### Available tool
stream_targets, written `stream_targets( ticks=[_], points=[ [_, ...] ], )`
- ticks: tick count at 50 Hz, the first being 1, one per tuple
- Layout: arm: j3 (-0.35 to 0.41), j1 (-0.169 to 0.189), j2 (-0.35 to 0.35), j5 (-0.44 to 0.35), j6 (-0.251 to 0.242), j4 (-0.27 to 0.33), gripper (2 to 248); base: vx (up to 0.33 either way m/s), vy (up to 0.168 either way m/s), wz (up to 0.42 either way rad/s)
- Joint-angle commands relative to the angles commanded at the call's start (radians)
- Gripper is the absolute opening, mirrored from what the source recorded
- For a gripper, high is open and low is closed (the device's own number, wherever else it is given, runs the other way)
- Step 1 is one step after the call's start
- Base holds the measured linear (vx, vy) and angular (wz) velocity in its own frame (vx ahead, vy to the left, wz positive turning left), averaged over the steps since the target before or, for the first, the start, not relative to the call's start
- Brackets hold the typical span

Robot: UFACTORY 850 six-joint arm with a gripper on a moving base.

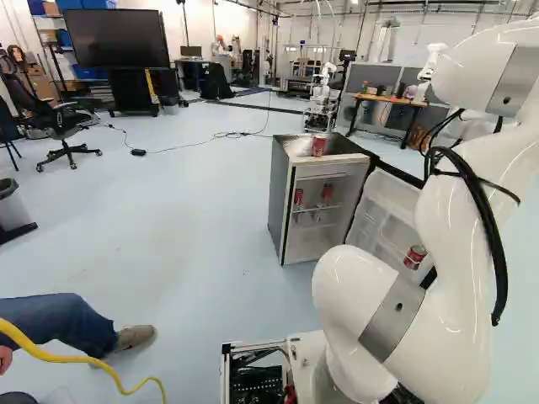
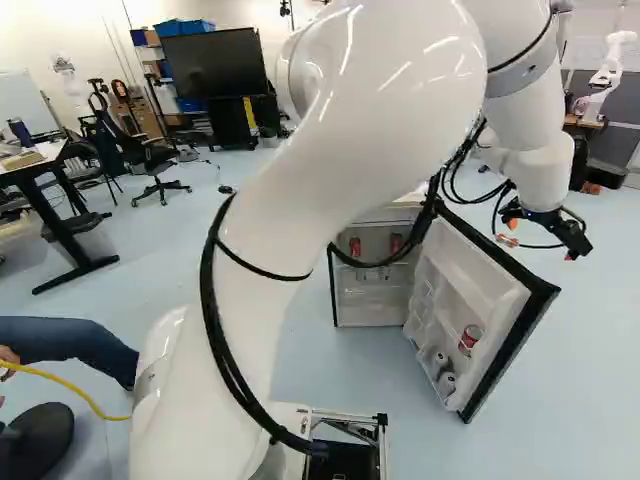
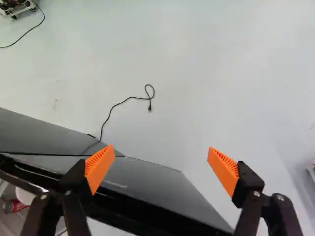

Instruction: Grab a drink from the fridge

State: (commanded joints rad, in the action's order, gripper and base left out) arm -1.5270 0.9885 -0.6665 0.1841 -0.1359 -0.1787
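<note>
Rising from the base, the glossy white arm (image 1: 455, 219) bends in rounded sections, with black cables (image 1: 491, 240) strapped along it. At its foot lies an open metal frame (image 1: 226, 370) holding electronics. A yellow cable (image 1: 84, 358) curves across the near left.

Smooth pale floor (image 1: 168, 210) spreads from the base to the boxy fridge (image 1: 280, 202) and broadly to the left; more floor lies right of the door (image 2: 518, 335). The fridge shows a flat grey side wall and a white, shelved inside facing the base. Its door is swung wide to the right, black-rimmed, with moulded white plastic racks. A red can (image 2: 470, 340) sits in a door rack, near two grey cans (image 2: 447, 383); two more red cans (image 1: 327, 194) are on the shelving inside, and another red can (image 1: 318, 146) stands on the fridge's top.

High beside the open door, to the right, hangs the gripper (image 2: 543, 246), its two fingers spread well apart. In the wrist view its ribbed orange pads (image 3: 100, 164) face each other, and the door's dark edge runs below them.

Farther off, a wheeled black chair (image 1: 61, 122) and a wide flat screen (image 1: 118, 38) stand left, while a wooden surface (image 1: 392, 100) carries small items at the far right.
</note>
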Motion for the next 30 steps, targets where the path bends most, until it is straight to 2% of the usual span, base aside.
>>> stream_targets(
  ticks=[10, 30],
  points=[
    [-0.044, 0.005, -0.049, 0.000, 0.000, 0.000, 247, 0.000, 0.000, 0.000],
    [-0.065, 0.005, -0.100, 0.000, 0.000, 0.000, 247, 0.000, 0.000, 0.000]
  ],
)
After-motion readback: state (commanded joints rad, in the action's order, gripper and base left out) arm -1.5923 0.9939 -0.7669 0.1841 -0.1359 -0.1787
